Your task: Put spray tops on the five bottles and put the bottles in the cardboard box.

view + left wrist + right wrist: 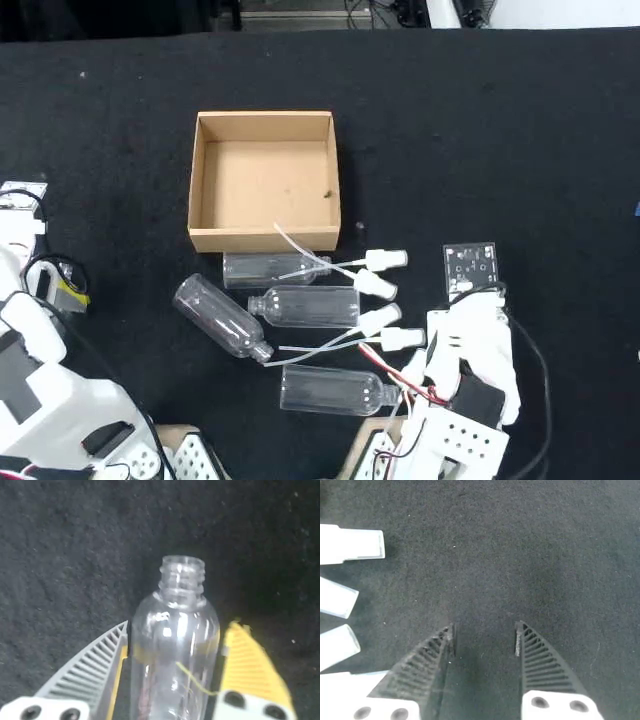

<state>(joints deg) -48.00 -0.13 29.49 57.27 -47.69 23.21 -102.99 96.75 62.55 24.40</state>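
Straddling a clear plastic bottle (180,595) with the left gripper (179,630), open around its round body. Showing a bare screw neck with no top, long way pointing straight out from the jaws. Lying on the black table (60,555), by the near left corner, judging from the white left arm (40,400).

Hanging low with the right gripper (485,630) part open and holding nothing, by the near edge, a bit right of the middle. Lying just beside it, toward the left edge: five white spray tops (385,260) with thin tubes, in a row. Heads toward the right edge, tubes stretched toward the left edge. Much nearer the right gripper than the left one, so probably a job for the right: turn a little toward the left edge and pinch one head across its short side.

Lying on their sides between the tops and the left arm: four more clear bottles (305,306), none with a top. Crossing over two of them: some thin tubes, so easy to drag a bottle along. Sitting past the bottles, toward the far edge: the brown cardboard box (265,240), open on top, no bottle inside.
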